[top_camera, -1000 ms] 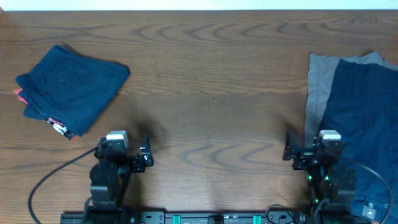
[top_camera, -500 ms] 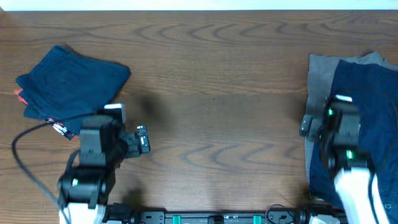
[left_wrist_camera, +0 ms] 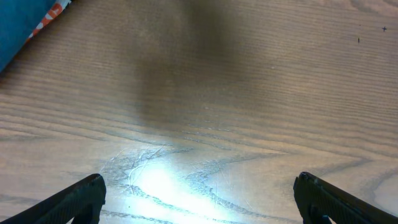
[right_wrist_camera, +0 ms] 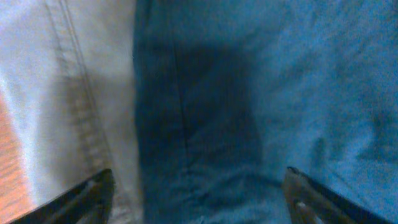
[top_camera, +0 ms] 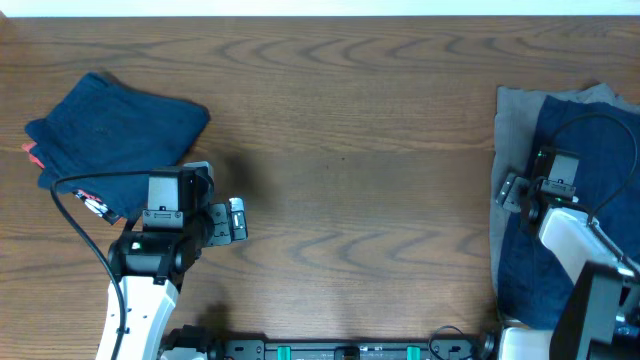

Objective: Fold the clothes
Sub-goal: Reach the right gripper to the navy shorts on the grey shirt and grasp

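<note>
Over blue garment (right_wrist_camera: 261, 81), right tool (right_wrist_camera: 198, 186) wide, empty; left tool (left_wrist_camera: 199, 183) wide above table (left_wrist_camera: 261, 74).

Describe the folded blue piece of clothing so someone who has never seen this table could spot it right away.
On the wooden table, look to the far left corner. A blue garment lies there, folded into a compact bundle. Unlike the blue clothing spread over grey cloth at the right edge, it shows a red-and-white tag.

Blue folded cloth (top_camera: 115, 140), dk-blue top garment (top_camera: 592, 175), lt-grey lower garment (top_camera: 512, 130), brown wood-grain table (top_camera: 350, 120).
</note>
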### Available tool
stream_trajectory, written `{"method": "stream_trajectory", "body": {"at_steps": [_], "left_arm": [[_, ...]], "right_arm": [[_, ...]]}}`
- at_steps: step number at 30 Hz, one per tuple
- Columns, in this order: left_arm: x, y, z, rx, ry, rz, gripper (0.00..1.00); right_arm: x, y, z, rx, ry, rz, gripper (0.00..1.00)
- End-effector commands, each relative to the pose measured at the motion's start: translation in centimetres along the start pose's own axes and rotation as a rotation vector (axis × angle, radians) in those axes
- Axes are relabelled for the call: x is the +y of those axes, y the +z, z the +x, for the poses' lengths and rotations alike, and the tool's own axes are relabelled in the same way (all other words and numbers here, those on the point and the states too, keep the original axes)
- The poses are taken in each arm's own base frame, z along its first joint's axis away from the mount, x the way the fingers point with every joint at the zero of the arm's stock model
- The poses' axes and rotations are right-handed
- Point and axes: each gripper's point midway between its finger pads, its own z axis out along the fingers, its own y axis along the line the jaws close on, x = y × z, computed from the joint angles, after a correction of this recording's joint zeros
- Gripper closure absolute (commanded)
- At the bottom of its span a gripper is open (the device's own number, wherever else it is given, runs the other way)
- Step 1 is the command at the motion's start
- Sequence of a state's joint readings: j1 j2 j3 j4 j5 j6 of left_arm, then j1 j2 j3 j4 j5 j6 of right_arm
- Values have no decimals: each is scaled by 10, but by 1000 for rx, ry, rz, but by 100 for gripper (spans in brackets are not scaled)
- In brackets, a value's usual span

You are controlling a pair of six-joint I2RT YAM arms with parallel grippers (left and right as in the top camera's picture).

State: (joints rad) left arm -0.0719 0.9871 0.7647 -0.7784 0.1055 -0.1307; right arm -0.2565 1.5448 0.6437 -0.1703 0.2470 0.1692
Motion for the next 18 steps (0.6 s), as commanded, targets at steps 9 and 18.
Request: {"method": "stream_trajectory", "body": {"at_steps": [9, 18], "left_arm": [[-2, -4, -8, -22, -10, 13, 2], [-2, -4, -8, -22, -9, 13, 2]], "right_arm": [[-10, 8, -5, -2, 40, 38, 60], [-10, -28, -42, -143, 79, -10, 99]]}}
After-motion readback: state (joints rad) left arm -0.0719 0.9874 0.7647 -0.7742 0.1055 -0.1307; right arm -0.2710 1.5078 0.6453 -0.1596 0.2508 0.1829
